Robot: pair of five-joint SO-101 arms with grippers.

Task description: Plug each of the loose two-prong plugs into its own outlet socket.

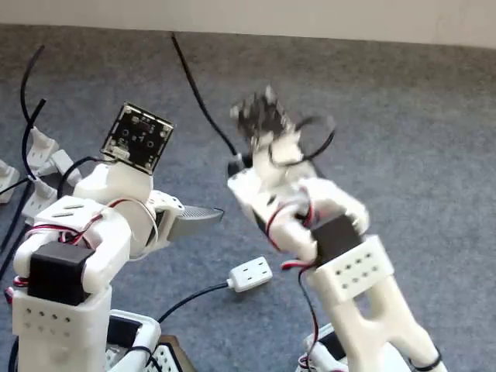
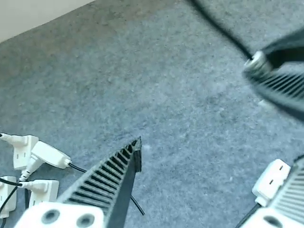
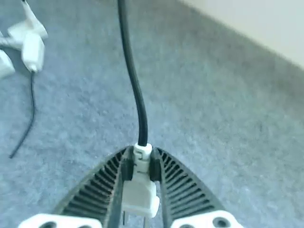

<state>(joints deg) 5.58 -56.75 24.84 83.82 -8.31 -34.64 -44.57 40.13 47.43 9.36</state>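
Step, likely: taking held plug to socket. Right claw [image 3: 141, 154] clamped on plug [image 3: 138, 192], cord [image 3: 133, 85] trailing. Socket [image 1: 249, 274] lies on worktop [image 1: 403, 155] between arms. Left claw [image 1: 194, 221] gaping, empty. Other plugs [image 2: 38, 154] already sit in sockets. Next: line prongs with slots, push; socket may slide.

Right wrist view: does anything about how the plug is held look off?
Yes. The white plug in the right gripper has its prongs toward the wrist and its black cord running out forward, backwards for plugging in.
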